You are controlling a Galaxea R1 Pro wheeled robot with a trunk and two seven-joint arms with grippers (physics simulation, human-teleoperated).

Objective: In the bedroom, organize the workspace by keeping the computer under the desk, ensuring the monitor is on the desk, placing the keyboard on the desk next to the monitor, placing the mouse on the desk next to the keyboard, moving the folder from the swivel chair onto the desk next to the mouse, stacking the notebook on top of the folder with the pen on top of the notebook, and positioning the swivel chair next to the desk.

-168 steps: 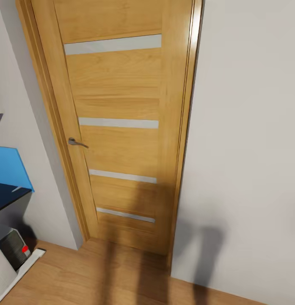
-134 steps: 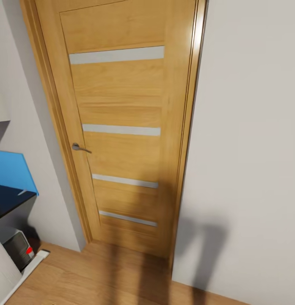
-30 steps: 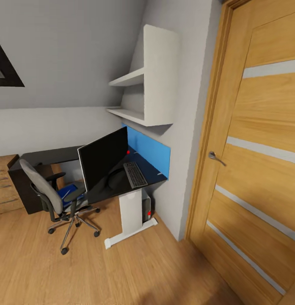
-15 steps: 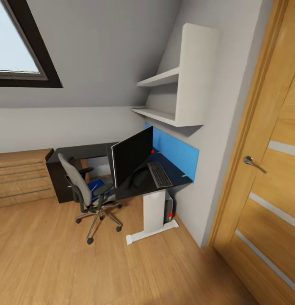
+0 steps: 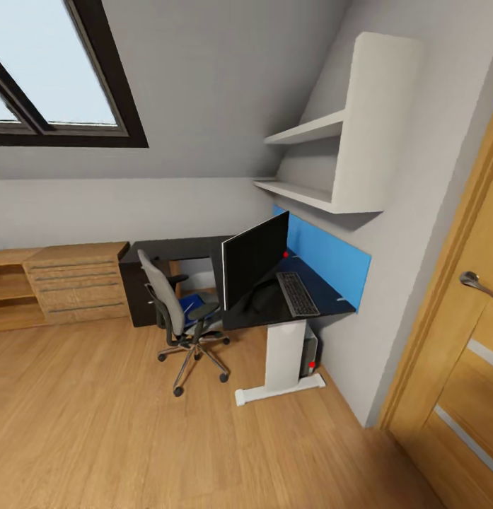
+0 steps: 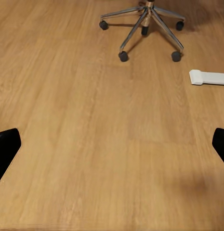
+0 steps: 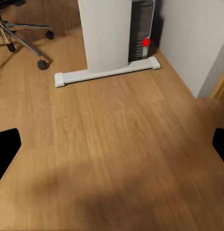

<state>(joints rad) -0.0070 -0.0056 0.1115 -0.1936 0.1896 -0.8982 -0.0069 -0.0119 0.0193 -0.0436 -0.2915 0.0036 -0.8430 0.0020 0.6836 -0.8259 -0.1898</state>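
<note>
1. Head view, centre of frame: the desk (image 5: 204,249), glossy black, with the monitor (image 5: 254,260) upright on it and the keyboard (image 5: 297,294) lying just right of the screen, in front of the blue rear panel (image 5: 324,256).
2. Left of the monitor: the swivel chair (image 5: 167,300) pulled up beside the desk, with the blue folder (image 5: 193,307) flat on its seat.
3. Lower, behind the white desk leg (image 5: 283,351): the computer (image 5: 309,351) on the floor under the desk, red mark showing.
4. Left wrist view, upper edge: the chair's chrome star base (image 6: 146,25) and casters on wooden floor (image 6: 112,144), plus the tip of the white desk foot (image 6: 208,77) at right.
5. Right wrist view, top: far closer look at the white leg and the tower with its red dot; a chair caster at upper left.
6. Left gripper (image 6: 112,144): dark fingertips (image 6: 6,147) at opposite frame edges, spread wide, grasping nothing.
7. Right gripper (image 7: 112,144): same, fingers (image 7: 6,147) released and far apart over bare floor.
8. Upper right, head view: wall shelves (image 5: 324,162); wooden drawer chest (image 5: 76,283) at left; no readable writing anywhere.
</note>
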